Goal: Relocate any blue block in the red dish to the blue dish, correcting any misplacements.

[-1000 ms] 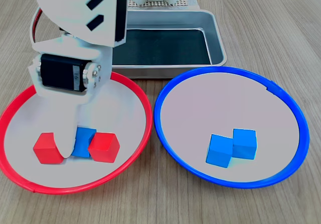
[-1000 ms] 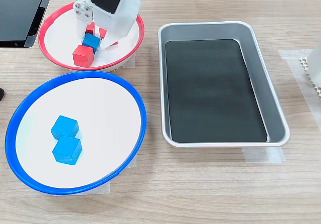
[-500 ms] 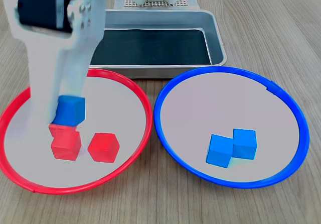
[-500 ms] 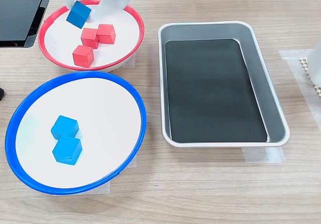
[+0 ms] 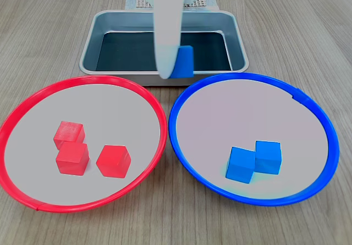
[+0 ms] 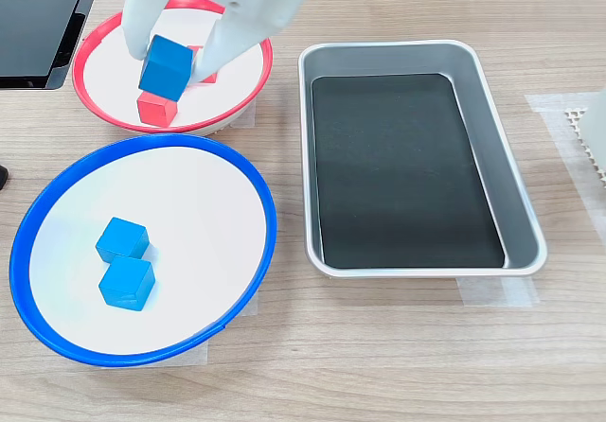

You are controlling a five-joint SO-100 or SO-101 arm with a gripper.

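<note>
My gripper [image 6: 176, 55] clamped on plain bright-blue blue block [image 6: 168, 67], both fingers clear only in second exterior view.

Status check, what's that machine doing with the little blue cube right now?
Tool shut on the blue block, carried in the air. Red dish holds only three red cubes. Blue dish holds two blue cubes, landing room open. Nothing in the way.

The wooden table [image 5: 308, 31] carried the red dish [image 5: 157, 105] at nine o'clock, the blue dish [image 5: 319, 113] at three, the metal tray [image 5: 237, 36] at twelve in the first exterior view.
</note>
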